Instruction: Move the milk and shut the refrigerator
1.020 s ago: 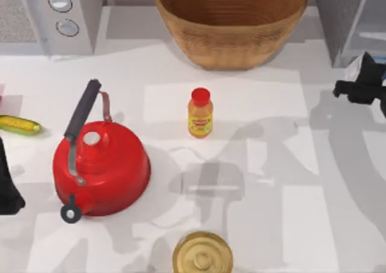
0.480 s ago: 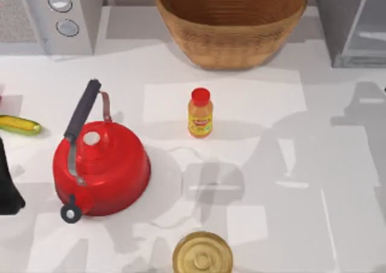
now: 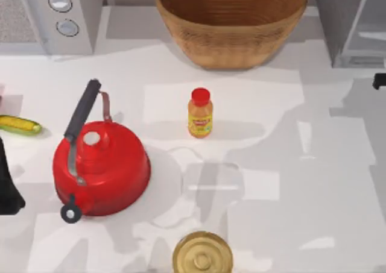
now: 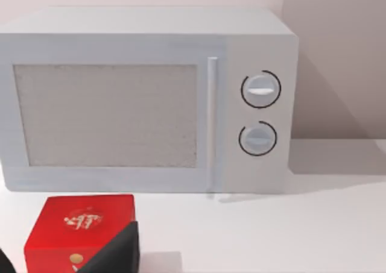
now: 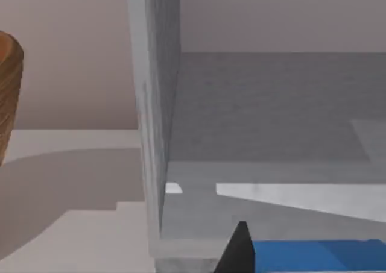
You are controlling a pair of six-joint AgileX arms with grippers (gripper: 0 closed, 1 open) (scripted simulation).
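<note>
The milk (image 5: pixel 313 256), a light, stiff, easily dented carton, sits directly at the right gripper (image 5: pixel 241 249) before the open refrigerator (image 5: pixel 160 134); hold its flat sides. Jaws' state: I cannot tell.

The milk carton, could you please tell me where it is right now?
In the right wrist view, the milk's blue top sits beside a dark finger of the right hand, just in front of the open refrigerator, which stands at the table's far right.
</note>
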